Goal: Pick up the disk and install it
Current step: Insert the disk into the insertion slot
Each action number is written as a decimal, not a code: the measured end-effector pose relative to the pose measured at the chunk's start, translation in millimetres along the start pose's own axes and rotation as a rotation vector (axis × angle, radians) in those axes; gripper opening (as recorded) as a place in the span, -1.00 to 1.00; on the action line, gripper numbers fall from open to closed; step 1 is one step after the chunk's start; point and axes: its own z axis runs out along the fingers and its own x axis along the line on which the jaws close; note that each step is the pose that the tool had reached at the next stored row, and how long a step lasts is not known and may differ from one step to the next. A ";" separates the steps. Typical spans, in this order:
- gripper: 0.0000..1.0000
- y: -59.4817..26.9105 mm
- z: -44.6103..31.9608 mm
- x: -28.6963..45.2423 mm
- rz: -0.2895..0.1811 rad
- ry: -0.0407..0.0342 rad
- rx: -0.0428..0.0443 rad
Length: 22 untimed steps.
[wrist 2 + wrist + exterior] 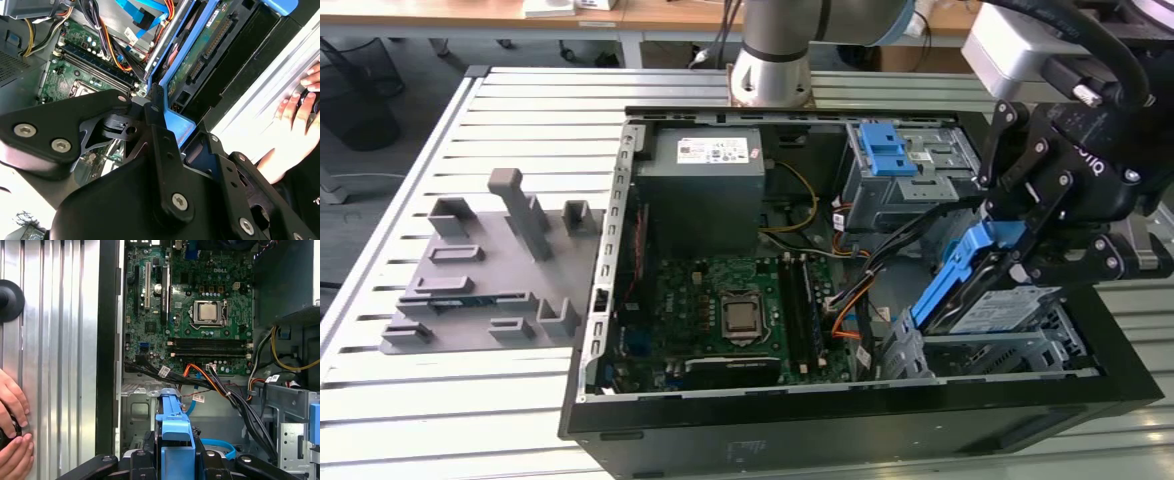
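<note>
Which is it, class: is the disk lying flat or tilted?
Tilted. In the exterior view the disk stands steeply on edge in the gripper, over the cage.

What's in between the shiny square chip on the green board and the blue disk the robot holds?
In the first wrist view, long memory slots and orange and black cables lie between the chip and the disk.
</note>
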 end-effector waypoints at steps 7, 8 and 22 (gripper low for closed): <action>-0.27 -0.1 7.0 0.1 0.000 0.0001 0.0000; -0.27 -0.1 8.1 0.2 0.000 0.0001 0.0000; -0.27 -0.4 20.3 1.0 0.000 0.0002 0.0000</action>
